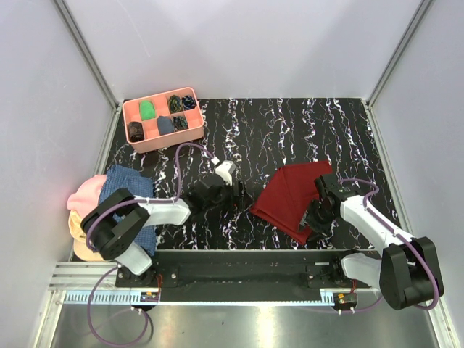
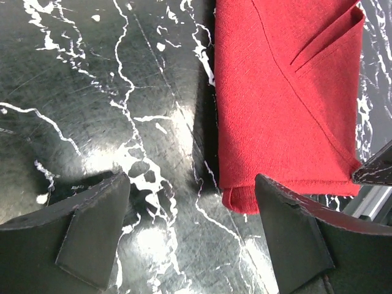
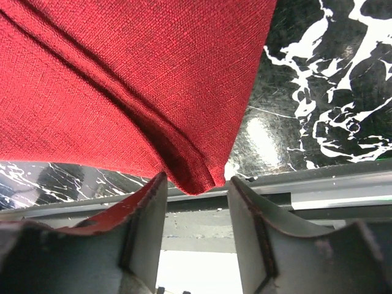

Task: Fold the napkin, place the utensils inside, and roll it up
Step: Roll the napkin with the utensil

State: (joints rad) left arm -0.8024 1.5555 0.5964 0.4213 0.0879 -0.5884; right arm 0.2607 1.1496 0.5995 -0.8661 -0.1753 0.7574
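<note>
Napkin [image 1: 290, 197]: dark red, folded over, flat at 4 o'clock of the worktop [image 1: 290, 123] centre. Its near corner reaches the 6 o'clock edge.
Left end effector [image 2: 193, 226]: wide, empty, low over bare worktop at the napkin's 9 o'clock edge.
Right end effector [image 3: 197, 196]: half-wide, astride the napkin's 5 o'clock corner, not pinching.
Utensils: not made out.
Step, judged: fold in hand.
Method: bite past the hem so both layers are caught. Seat the left on the 9 o'clock corner, lift low, keep even tension, and lay the edges flush.

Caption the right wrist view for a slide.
Right gripper, jaws apart, straddles a corner of the red napkin at the marbled table's edge.
</note>
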